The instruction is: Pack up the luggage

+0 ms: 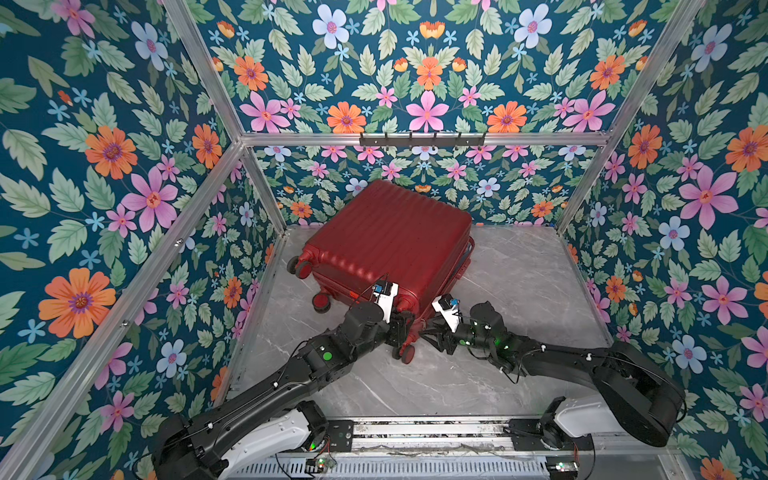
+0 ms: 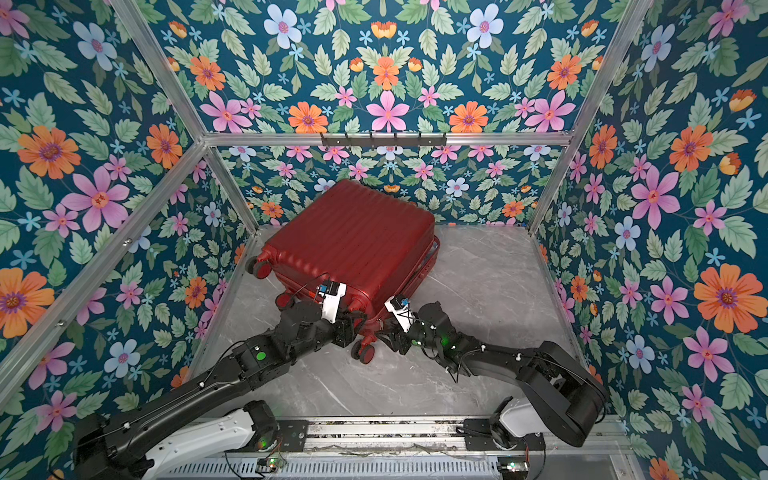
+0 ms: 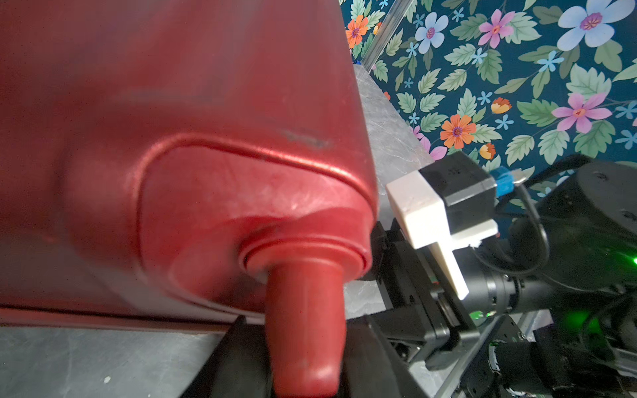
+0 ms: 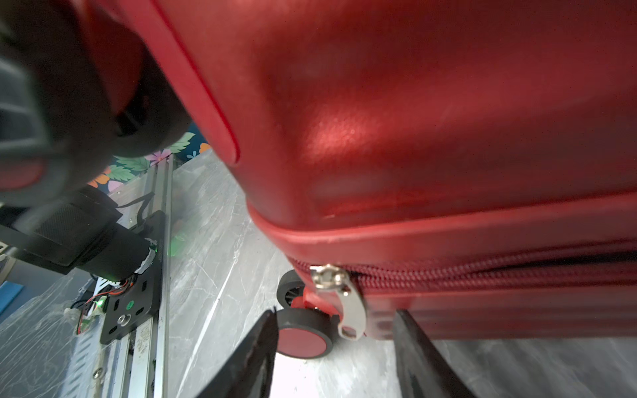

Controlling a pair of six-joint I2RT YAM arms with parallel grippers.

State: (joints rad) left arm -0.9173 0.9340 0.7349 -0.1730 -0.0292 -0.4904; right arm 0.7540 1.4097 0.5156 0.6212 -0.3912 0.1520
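The luggage [image 1: 386, 245] [image 2: 349, 245] is a dark-red ribbed hard-shell suitcase lying flat on the grey marble floor, lid down. At its near corner my left gripper [image 1: 402, 330] [image 2: 356, 328] [image 3: 306, 361] is shut on a red caster stem [image 3: 305, 310], with a black finger on each side. My right gripper [image 1: 428, 334] [image 2: 386, 337] [image 4: 337, 312] is open beside the same corner. Its fingers stand on either side of the silver zipper pull [image 4: 348, 303] without touching it. A dark gap shows along the zip [image 4: 517, 263] beyond the slider.
Red caster wheels stick out at the suitcase's left end [image 1: 303, 268] [image 1: 322, 301] and near corner [image 1: 409, 353] [image 4: 303, 332]. Floral walls on aluminium posts close in three sides. A hook rail [image 1: 422, 139] hangs at the back. The arms' base rail [image 1: 415, 432] runs along the front.
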